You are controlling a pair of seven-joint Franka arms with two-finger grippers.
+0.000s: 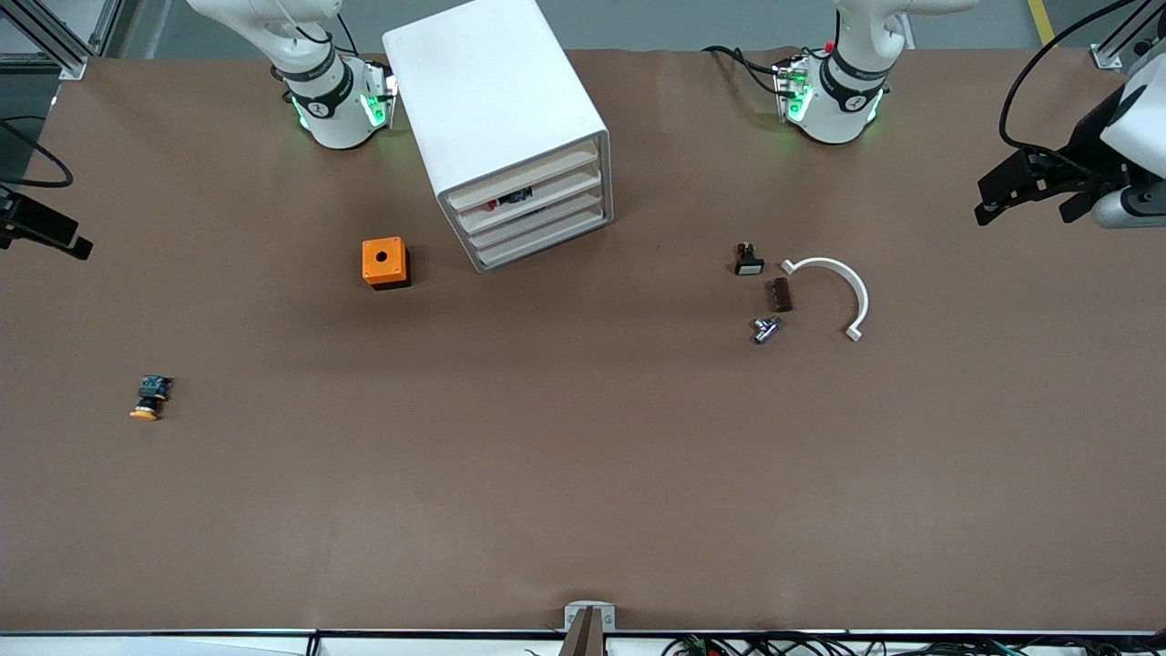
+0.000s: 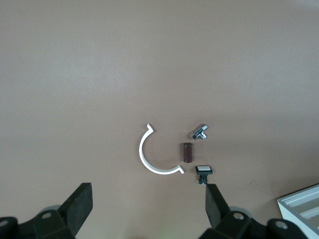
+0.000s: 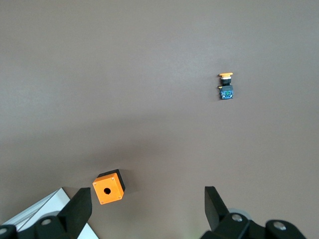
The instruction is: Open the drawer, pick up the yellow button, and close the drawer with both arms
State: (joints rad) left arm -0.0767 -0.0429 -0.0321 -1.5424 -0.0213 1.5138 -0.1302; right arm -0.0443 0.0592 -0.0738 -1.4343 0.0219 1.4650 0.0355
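The right gripper (image 1: pixel 55 235) hangs with fingers spread wide and empty over the table edge at the right arm's end, above bare brown table (image 1: pixel 547 474).

The button (image 1: pixel 150 398) lies on its side on the table near that end, well apart from everything else, with open room all round it. Its long axis runs roughly toward and away from the front camera, the orange cap at the end nearer that camera and the blue end farther from it.

The orange box (image 1: pixel 384 262) sits farther from the front camera than the button, just beside the cabinet (image 1: pixel 496 118) on the side toward the right arm's end, not touching it. The cabinet stands angled between the two arm bases, its four fronts facing the front camera and slightly toward the left arm's end. The drawer (image 1: pixel 524 178), the top front, looks closed.

Toward the left arm's end lie a small black switch (image 1: pixel 749 261), a brown block (image 1: pixel 781 294), a metal fitting (image 1: pixel 765 329) and a white curved clip (image 1: pixel 833 292), close together.

The left gripper (image 1: pixel 1029 187) hovers open and empty over the table's edge at the left arm's end.
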